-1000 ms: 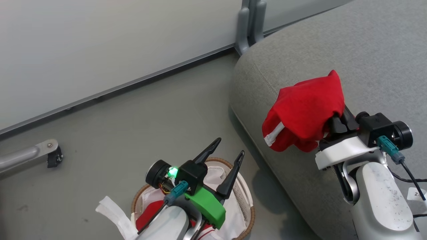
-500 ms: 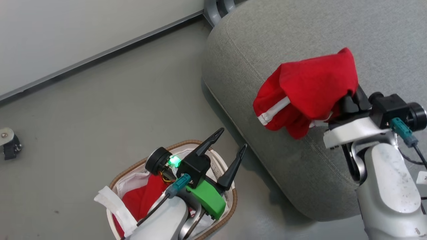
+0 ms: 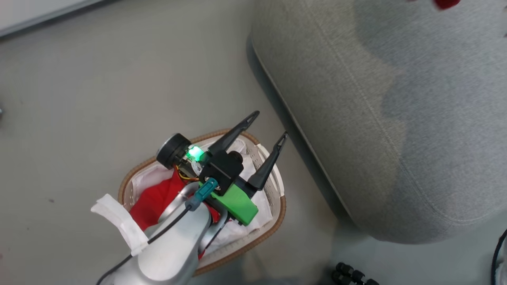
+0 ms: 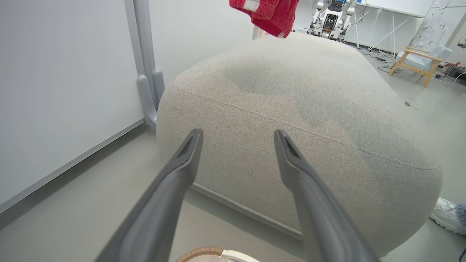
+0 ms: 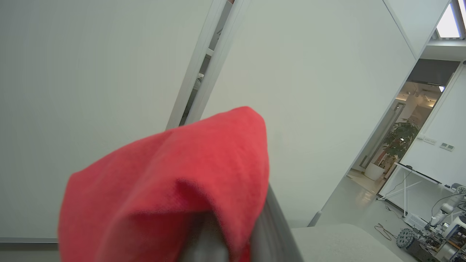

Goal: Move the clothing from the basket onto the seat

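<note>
At 7 o'clock in the head view, the basket (image 3: 123, 186) sits on the floor (image 3: 79, 99), its oval running from 8 to 2 o'clock, with red clothing (image 3: 152, 202) bunched toward its 9 o'clock end. Above it we see the left gripper (image 3: 269, 124) empty, its fingers (image 3: 233, 132) spread wide and pointing to 1 o'clock at the seat (image 3: 376, 118). The seat's near edge runs from 11 to 5 o'clock, close to the basket. At 12 o'clock in the left wrist view, a red garment (image 4: 269, 12) hangs above the seat, striped hem down. In the right wrist view it drapes over the right gripper (image 5: 236, 225), whose fingers are closed on it.
</note>
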Tool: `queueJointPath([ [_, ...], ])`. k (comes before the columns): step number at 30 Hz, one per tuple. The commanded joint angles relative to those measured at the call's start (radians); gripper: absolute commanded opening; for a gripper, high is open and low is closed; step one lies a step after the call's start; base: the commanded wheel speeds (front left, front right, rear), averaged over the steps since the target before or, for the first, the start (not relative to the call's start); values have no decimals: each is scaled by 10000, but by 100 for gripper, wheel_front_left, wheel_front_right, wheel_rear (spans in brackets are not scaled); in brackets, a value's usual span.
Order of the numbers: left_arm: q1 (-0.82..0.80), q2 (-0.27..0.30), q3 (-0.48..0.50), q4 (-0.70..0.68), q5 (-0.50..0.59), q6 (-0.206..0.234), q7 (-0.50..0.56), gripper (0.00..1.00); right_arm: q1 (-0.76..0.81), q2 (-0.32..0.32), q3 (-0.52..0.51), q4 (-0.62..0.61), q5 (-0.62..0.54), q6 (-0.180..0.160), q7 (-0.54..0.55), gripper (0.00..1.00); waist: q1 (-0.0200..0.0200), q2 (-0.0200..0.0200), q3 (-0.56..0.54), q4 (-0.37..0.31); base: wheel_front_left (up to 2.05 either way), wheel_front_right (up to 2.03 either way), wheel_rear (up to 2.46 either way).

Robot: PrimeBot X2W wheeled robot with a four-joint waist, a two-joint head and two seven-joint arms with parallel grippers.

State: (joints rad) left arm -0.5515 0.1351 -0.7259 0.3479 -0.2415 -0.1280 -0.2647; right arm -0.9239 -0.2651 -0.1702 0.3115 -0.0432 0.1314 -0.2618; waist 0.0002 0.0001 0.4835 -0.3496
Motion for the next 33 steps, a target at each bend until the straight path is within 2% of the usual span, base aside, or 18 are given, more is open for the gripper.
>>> queueJointPath([
  [1,-267,117,17,-36,105,-46,5,100,-379,-150,-114,182,53,-14,-49,0,-2,-1,1121,481,0,0,0],
  [5,-700,257,-108,-138,326,-46,5,100,-1680,-1203,-393,1047,-183,-14,-49,0,-2,-1,1999,727,0,0,0],
  [12,-1128,342,-117,-274,588,-47,5,100,-2694,-1801,-1144,2427,-184,-14,-49,0,-2,-1,3025,809,0,0,0],
  [16,-1247,346,-177,-257,765,-47,5,100,-2751,-1895,-1423,3103,-304,-14,-49,0,-2,-1,3360,889,0,0,0],
  [26,-1313,614,110,-247,829,70,5,100,-1831,-1311,-1525,4534,-479,-14,-49,0,-2,-1,3530,637,0,0,0],
  [27,-1322,633,144,-244,825,77,5,100,-1739,-1254,-1517,4632,-476,-14,-49,2,-2,-1,3509,619,0,0,0],
  [29,-1328,654,191,-227,801,83,5,100,-1610,-1187,-1487,4757,-462,-14,-49,27,-2,-1,3468,589,0,0,0],
  [30,-1320,656,219,-214,790,95,5,100,-1528,-1141,-1471,4748,-444,-14,-49,35,-2,-1,3425,559,0,0,0],
  [31,-1296,649,234,-200,777,100,5,100,-1419,-1107,-1476,4710,-429,-14,-49,75,-2,-1,3376,538,0,0,0],
  [32,-1277,640,236,-187,771,100,5,100,-1316,-1072,-1487,4690,-400,-14,-49,100,-2,-1,3335,528,0,0,0],
  [33,-1247,636,250,-170,761,96,5,100,-1225,-1027,-1480,4678,-372,-14,-49,100,-2,-1,3270,514,0,0,0],
])
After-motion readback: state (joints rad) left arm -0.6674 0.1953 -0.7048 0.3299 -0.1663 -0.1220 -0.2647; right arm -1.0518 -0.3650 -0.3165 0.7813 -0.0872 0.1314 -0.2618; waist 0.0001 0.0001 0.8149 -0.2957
